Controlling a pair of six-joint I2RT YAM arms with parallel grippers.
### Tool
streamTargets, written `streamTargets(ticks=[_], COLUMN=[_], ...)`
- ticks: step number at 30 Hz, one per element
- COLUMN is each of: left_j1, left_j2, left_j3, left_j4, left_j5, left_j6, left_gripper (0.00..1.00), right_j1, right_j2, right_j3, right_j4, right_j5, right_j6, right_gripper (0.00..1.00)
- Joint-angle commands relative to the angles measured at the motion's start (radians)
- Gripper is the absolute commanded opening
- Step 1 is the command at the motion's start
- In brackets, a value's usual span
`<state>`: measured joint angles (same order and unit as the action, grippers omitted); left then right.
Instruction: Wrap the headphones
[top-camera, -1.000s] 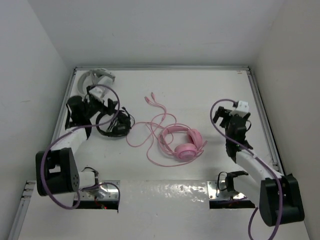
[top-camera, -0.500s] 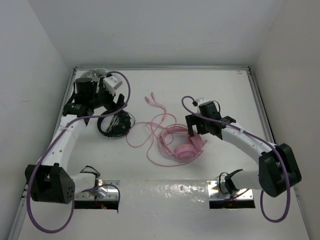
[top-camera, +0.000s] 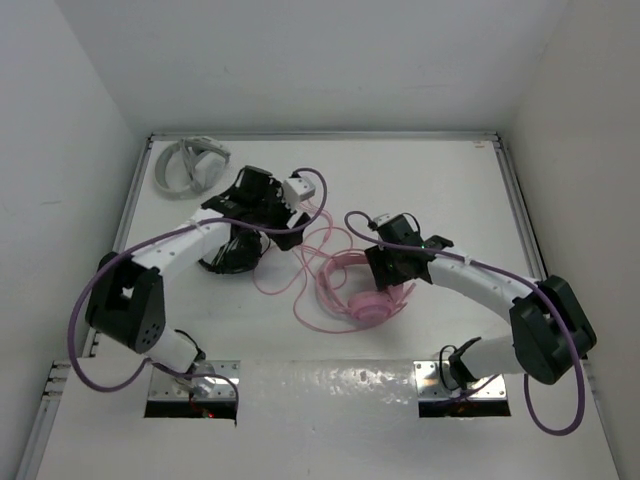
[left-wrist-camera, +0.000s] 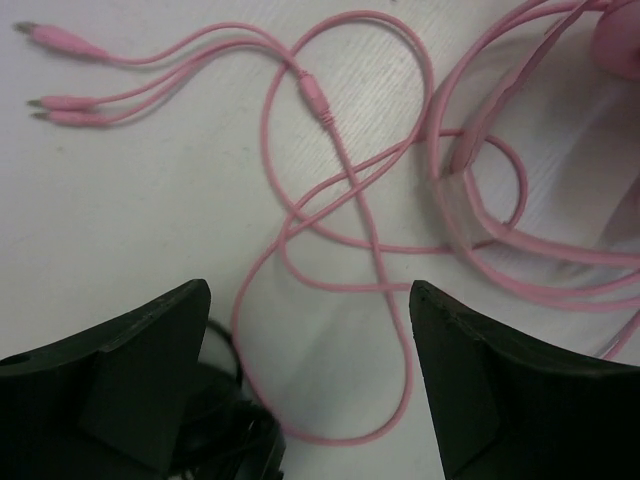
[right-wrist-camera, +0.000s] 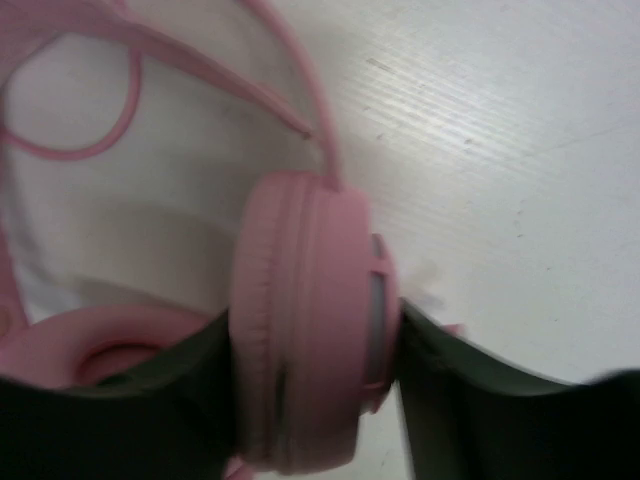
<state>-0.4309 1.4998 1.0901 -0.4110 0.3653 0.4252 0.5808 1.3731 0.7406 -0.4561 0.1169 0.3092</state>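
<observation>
- Left claw (left-wrist-camera: 308, 300) stands wide open and empty above the long thin pink cable (left-wrist-camera: 375, 250), which sprawls in loose loops on the white bench (left-wrist-camera: 150, 200). It looks limp and light, and is best gathered by a loop.
- Pink over-ear headphones (top-camera: 368, 306) lie mid-bench towards the near edge. The thin headband looks bendy.
- Right claw (right-wrist-camera: 310, 345) clasps one round padded earcup (right-wrist-camera: 300, 290), fingers against both sides. It looks soft and squashy, a fair hold.

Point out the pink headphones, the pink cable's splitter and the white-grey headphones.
pink headphones (right-wrist-camera: 300, 320): right wrist view, on the side of the earcup.
pink cable (left-wrist-camera: 312, 95): left wrist view, on the splitter ahead of its three plugs.
white-grey headphones (top-camera: 185, 160): top external view, on the band.
</observation>
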Motion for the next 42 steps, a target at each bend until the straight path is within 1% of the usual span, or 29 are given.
streamTargets(ticks=[1,2,3,4,6,8,10,13,20,22,23,24,25,26,27,28,29,30,31,32,33,35,36,38,40,41,42], left_j1=[-0.083,-0.095,-0.110,-0.117,-0.135,-0.158,-0.161,-0.163,-0.173,-0.172,-0.172,-0.172,-0.173,-0.172,-0.172,-0.173,-0.170,-0.169,-0.160,-0.148,-0.132,-0.054,0.018,0.078,0.115,0.116,0.116], left_j2=[0.072,0.086,0.102,0.106,0.109,0.111,0.123,0.163,0.272,0.283,0.286,0.287,0.284,0.280,0.264,0.255,0.234,0.225,0.215,0.199,0.191,0.177,0.175,0.191,0.194,0.191,0.191], left_j3=[0.048,0.063,0.070,0.076,0.100,0.128,0.137,0.154,0.237,0.261,0.269,0.275,0.284,0.287,0.292,0.307,0.318,0.333,0.373,0.395,0.413,0.474,0.502,0.608,0.669,0.718,0.746], left_j4=[0.074,0.080,0.092,0.097,0.097,0.078,0.083,0.086,0.078,0.069,0.061,0.049,0.043,0.034,0.009,-0.003,-0.035,-0.055,-0.075,-0.112,-0.127,-0.150,-0.160,-0.201,-0.218,-0.225,-0.236], left_j5=[0.000,0.015,0.033,0.073,0.104,0.084,0.046,0.023,-0.012,-0.055,-0.077,-0.098,-0.133,-0.143,-0.147,-0.146,-0.144,-0.147,-0.152,-0.151,-0.140,-0.096,-0.027,0.055,0.051,0.035,0.034], left_j6=[-0.060,-0.066,-0.084,-0.097,-0.114,-0.111,-0.114,-0.129,-0.152,-0.158,-0.158,-0.157,-0.157,-0.155,-0.155,-0.158,-0.160,-0.158,-0.160,-0.164,-0.170,-0.219,-0.270,-0.308,-0.331,-0.336,-0.342], left_gripper=[0.78,0.78,0.78,0.79,0.79,0.80,0.80,0.80,0.80,0.74,0.68,0.58,0.37,0.28,0.08,0.00,0.00,0.00,0.00,0.00,0.00,0.00,0.00,0.00,0.00,0.00,0.00], right_j1=[0.007,0.007,0.008,0.007,0.008,0.013,0.016,0.016,0.027,0.027,0.027,0.027,0.028,0.025,0.024,0.019,0.014,0.008,0.008,0.005,0.004,-0.002,-0.002,-0.004,-0.006,-0.006,-0.006], right_j2=[0.007,0.020,0.020,0.017,0.007,-0.018,-0.049,-0.097,-0.164,-0.175,-0.180,-0.183,-0.186,-0.184,-0.181,-0.168,-0.163,-0.161,-0.169,-0.183,-0.206,-0.291,-0.324,-0.405,-0.445,-0.459,-0.453], right_j3=[0.000,-0.004,-0.024,-0.032,-0.015,-0.004,-0.020,-0.026,-0.049,-0.047,-0.047,-0.044,-0.040,-0.032,-0.012,0.005,0.050,0.075,0.101,0.146,0.160,0.172,0.168,0.131,0.077,0.019,-0.004], right_j4=[0.003,0.019,0.074,0.101,0.152,0.190,0.273,0.344,0.470,0.497,0.502,0.514,0.517,0.519,0.533,0.536,0.528,0.519,0.510,0.498,0.496,0.496,0.496,0.504,0.543,0.584,0.600], right_j5=[0.056,0.059,0.067,0.069,0.073,0.107,0.130,0.164,0.122,0.098,0.086,0.078,0.073,0.073,0.066,0.052,0.029,0.006,0.010,0.013,0.012,-0.002,0.001,0.004,-0.016,-0.057,-0.065], right_j6=[0.010,0.010,0.014,0.016,0.016,0.008,-0.011,-0.041,-0.102,-0.113,-0.117,-0.120,-0.124,-0.131,-0.156,-0.169,-0.186,-0.226,-0.237,-0.245,-0.263,-0.281,-0.285,-0.272,-0.263,-0.265,-0.263], right_gripper=[0.46,0.30,0.18,0.10,0.00,0.00,0.00,0.00,0.00,0.00,0.00,0.00,0.00,0.00,0.04,0.20,0.45,0.82,0.92,0.99,0.99,0.99,0.99,0.99,0.99,0.99,0.99])
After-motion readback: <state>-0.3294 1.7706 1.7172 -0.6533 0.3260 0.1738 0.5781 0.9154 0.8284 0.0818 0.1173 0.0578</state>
